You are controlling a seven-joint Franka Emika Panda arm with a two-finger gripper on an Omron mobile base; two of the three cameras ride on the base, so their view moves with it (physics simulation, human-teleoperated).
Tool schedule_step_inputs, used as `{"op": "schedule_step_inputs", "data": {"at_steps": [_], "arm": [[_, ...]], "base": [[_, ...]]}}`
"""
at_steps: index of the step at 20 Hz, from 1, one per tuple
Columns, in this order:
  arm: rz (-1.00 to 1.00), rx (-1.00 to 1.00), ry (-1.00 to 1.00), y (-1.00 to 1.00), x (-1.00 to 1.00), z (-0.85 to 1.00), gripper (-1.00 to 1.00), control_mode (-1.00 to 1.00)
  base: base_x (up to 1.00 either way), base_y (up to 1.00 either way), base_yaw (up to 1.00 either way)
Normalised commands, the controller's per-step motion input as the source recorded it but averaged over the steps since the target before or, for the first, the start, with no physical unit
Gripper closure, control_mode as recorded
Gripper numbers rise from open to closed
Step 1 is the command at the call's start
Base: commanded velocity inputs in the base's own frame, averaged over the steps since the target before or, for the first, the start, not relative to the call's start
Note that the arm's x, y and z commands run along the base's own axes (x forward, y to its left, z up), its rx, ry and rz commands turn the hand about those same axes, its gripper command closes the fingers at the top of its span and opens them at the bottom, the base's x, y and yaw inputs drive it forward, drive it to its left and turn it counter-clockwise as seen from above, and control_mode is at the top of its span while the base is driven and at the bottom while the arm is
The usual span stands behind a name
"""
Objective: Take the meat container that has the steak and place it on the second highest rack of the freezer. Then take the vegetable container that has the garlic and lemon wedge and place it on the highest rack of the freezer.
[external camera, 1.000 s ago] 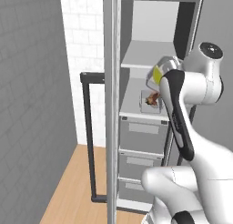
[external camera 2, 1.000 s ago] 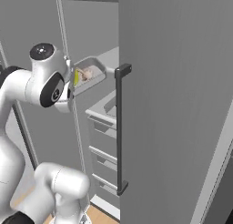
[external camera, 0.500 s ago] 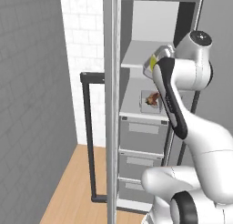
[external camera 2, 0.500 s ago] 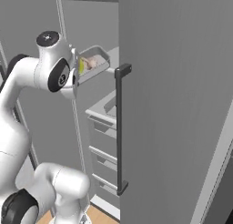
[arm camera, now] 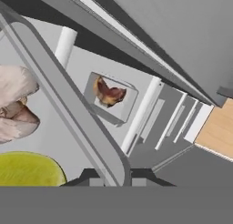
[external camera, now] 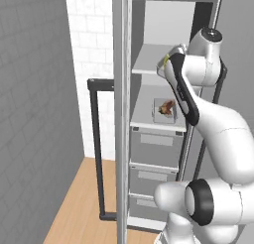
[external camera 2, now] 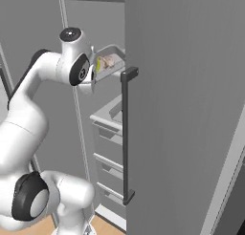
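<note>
My gripper point(arm camera: 116, 177) is shut on the rim of the vegetable container point(arm camera: 68, 114), which holds the pale garlic point(arm camera: 13, 100) and the yellow-green lemon wedge point(arm camera: 27, 168). In the right base view the vegetable container point(external camera 2: 109, 67) hangs tilted in front of the open freezer point(external camera 2: 115, 114), beside my gripper point(external camera 2: 94, 72). The left base view shows my gripper point(external camera: 167, 64) level with the highest rack point(external camera: 146, 64). Below, the meat container point(external camera: 165, 109) with the steak point(external camera: 167, 106) rests on the second rack; it also appears in the hand view as the meat container point(arm camera: 111, 100).
The freezer's open door point(external camera 2: 186, 110) with its black bar handle point(external camera 2: 125, 133) stands right of the arm. Another door edge point(external camera: 120, 114) and black handle point(external camera: 95, 144) stand on the left. Grey drawer fronts point(external camera: 154, 144) lie under the racks. White brick wall point(external camera: 89, 49) behind.
The arm has lifted the vegetable container from a little lower up to the level of the highest rack. The meat container has not moved.
</note>
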Motion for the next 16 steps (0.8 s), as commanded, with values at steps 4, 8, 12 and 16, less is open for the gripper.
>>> {"op": "schedule_step_inputs", "data": {"at_steps": [4,8,12,16], "arm": [[0.0,0.0,0.0,-0.43,0.47,0.0,1.0,-1.0],[0.0,0.0,0.01,-0.29,0.49,0.0,1.0,-1.0],[0.0,0.0,0.06,-0.01,0.57,0.0,1.0,-1.0],[0.0,0.0,0.0,0.0,0.52,0.0,1.0,-1.0]], "base": [[0.0,0.0,0.0],[0.0,0.0,0.0],[0.0,0.0,0.0],[0.0,0.0,0.0]]}}
